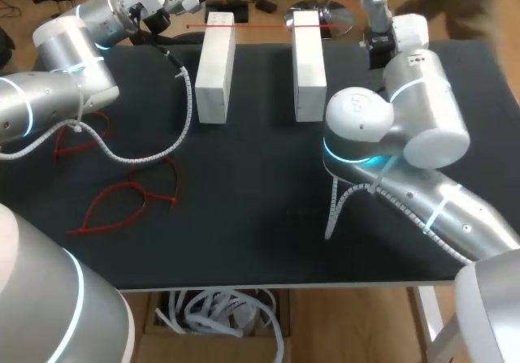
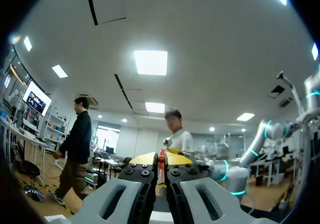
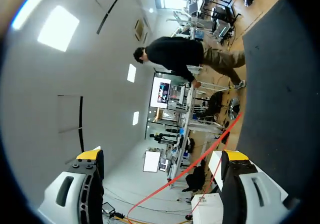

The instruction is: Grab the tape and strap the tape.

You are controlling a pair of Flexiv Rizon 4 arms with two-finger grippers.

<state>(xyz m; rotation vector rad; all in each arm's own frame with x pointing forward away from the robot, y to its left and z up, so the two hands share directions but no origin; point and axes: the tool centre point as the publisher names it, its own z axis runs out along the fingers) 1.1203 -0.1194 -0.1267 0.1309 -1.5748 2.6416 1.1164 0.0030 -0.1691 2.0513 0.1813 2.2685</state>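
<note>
The black, matte table (image 1: 260, 241) is carrying a job that looks to be partly done. Two white rectangular blocks (image 1: 214, 71) are standing side by side at its far middle. They are smooth and hard-edged, but whether foam or plastic I cannot tell. A thin red tape (image 1: 268, 25) is lying taut across their far ends, flat and ribbon-like.

Loose tape loops (image 1: 122, 200), curled and springy-looking, are lying on the left of the table.

The left tool (image 2: 161, 158) is pressing its yellow-tipped fingers together on a red strip, seemingly the tape's end, so I judge the grab made on that side. The right tool (image 3: 162, 155) is standing spread wide, with the tape running between its fingers and apparently touching neither — closing on it there and the strapping itself are yet to be done.
</note>
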